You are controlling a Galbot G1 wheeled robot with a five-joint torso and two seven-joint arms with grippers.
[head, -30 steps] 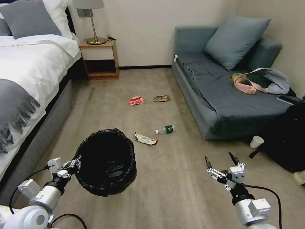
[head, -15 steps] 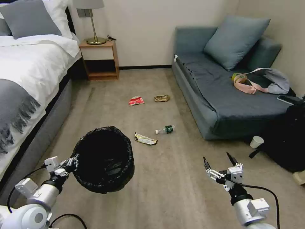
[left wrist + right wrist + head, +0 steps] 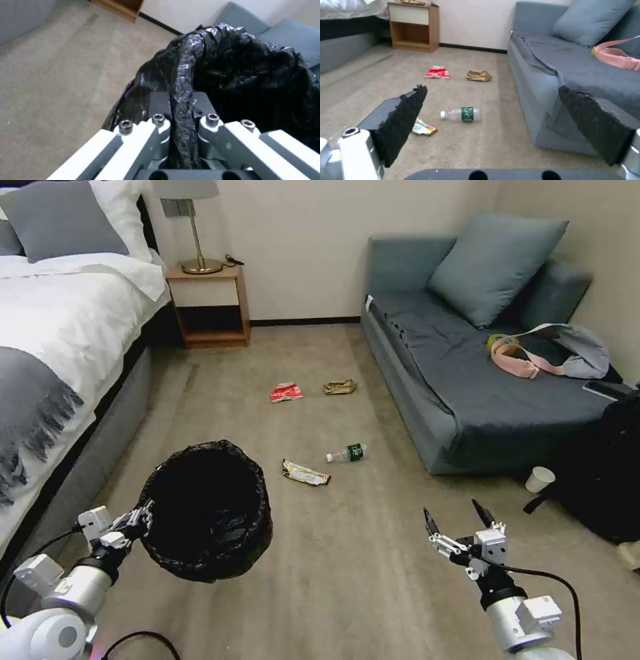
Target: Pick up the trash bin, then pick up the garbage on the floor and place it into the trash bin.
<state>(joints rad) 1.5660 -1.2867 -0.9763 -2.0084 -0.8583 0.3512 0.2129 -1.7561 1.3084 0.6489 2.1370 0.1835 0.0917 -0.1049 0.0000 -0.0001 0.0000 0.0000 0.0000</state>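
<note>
Head view: the left gripper [image 3: 137, 515] has swung the round black-bag-lined trash bin [image 3: 205, 510] further left, clear of the floor litter; left wrist: jaws pinching its rim; right wrist: right gripper [image 3: 493, 120] gaping toward the clear plastic bottle [image 3: 461, 114].

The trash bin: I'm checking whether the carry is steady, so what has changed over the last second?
The left hand, shut on the rim of the trash bin, has carried it toward the robot's left and a little farther from the robot. The right hand, open, has drifted slightly to the left. The bottle, foil wrapper, red packet and brown paper lie where they were.
</note>
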